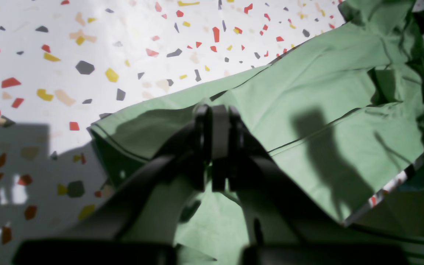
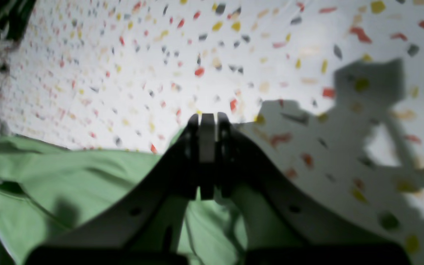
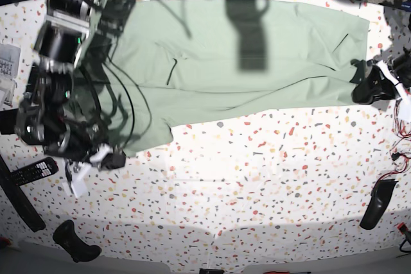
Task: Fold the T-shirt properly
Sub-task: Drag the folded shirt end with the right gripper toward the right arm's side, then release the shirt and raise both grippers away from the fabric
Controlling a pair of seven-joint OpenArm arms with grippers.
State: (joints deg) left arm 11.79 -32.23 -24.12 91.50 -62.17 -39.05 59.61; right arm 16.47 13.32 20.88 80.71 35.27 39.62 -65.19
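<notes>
A bare stretch of the speckled desk (image 3: 257,178) is seen nearest. Beyond it, the T-shirt (image 3: 244,56) is spread flat across the far half. Its edge is pinched by the left hand (image 1: 217,110), fingers pressed together, at the base view's right; the opposite edge is pinched by the right hand (image 2: 207,119).

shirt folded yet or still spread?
Partly folded: the T-shirt lies as a long band across the table, one layer's edge overlapping another in the left wrist view.

T-shirt (image 3: 244,56) on speckled table (image 3: 257,178)
</notes>
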